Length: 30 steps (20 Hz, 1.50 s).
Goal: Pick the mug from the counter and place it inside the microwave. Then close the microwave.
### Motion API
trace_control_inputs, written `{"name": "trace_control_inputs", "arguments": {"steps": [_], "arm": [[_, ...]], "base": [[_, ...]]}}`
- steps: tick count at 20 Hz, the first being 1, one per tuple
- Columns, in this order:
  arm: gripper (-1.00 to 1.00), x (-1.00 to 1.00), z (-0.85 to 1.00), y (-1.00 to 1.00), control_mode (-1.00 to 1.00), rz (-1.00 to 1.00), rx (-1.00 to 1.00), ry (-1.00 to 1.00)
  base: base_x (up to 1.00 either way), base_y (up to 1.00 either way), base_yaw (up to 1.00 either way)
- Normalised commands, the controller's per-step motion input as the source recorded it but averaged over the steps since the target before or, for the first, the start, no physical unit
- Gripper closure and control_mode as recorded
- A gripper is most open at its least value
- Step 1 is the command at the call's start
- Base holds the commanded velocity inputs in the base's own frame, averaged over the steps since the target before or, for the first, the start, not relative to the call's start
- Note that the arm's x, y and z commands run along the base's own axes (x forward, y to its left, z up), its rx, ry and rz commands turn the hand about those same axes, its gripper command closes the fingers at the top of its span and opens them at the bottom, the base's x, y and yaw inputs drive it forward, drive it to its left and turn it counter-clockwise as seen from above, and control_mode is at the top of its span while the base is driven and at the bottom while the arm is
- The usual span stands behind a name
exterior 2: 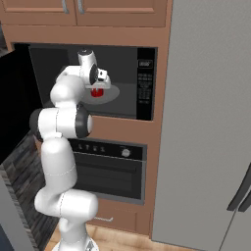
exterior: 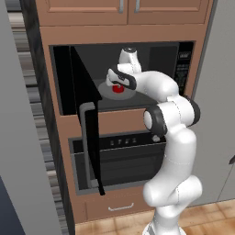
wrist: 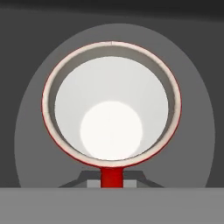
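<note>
The red mug (wrist: 111, 105), white inside, sits under my hand with its small handle (wrist: 111, 177) at the bottom of the hand view. My gripper (wrist: 111, 183) is shut on the mug at the handle side. Both are inside the microwave (exterior: 183, 69), over its grey round turntable (exterior: 133, 94). From the base views the mug (exterior: 119, 89) (exterior 2: 97, 92) hangs just under the gripper (exterior: 118, 84) (exterior 2: 97, 87); whether it touches the turntable (exterior 2: 113, 93) I cannot tell. The microwave door (exterior: 87, 114) stands swung open to the left. The counter is out of view.
A black oven with knobs (exterior: 128, 160) (exterior 2: 110, 171) sits below the microwave. A tall grey fridge (exterior 2: 206, 122) fills the right side. The open door's grey handle (exterior: 85, 137) juts toward the base beside my arm. Wooden cabinets (exterior: 124, 9) are above.
</note>
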Motion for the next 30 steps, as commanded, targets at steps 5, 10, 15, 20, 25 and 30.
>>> {"name": "trace_control_inputs", "arguments": {"steps": [5, 10, 15, 20, 25, 30], "arm": [[-1.00, 0.00, 0.00, 0.00, -1.00, 0.00, 0.00, 0.00], [-1.00, -0.21, 0.00, 0.00, -1.00, 0.00, 0.00, 0.00], [-1.00, -0.69, 0.00, 0.00, -1.00, 0.00, 0.00, -0.03], [-1.00, -0.68, 0.00, 0.00, -1.00, 0.00, 0.01, -0.05], [-1.00, -0.72, 0.01, 0.00, -1.00, -0.01, 0.01, -0.04], [-1.00, -0.80, 0.07, 0.00, -1.00, 0.00, 0.01, -0.05]], "base": [[0.00, 0.00, 0.00], [0.00, 0.00, 0.00], [0.00, 0.00, 0.00], [0.00, 0.00, 0.00], [0.00, 0.00, 0.00], [0.00, 0.00, 0.00]]}}
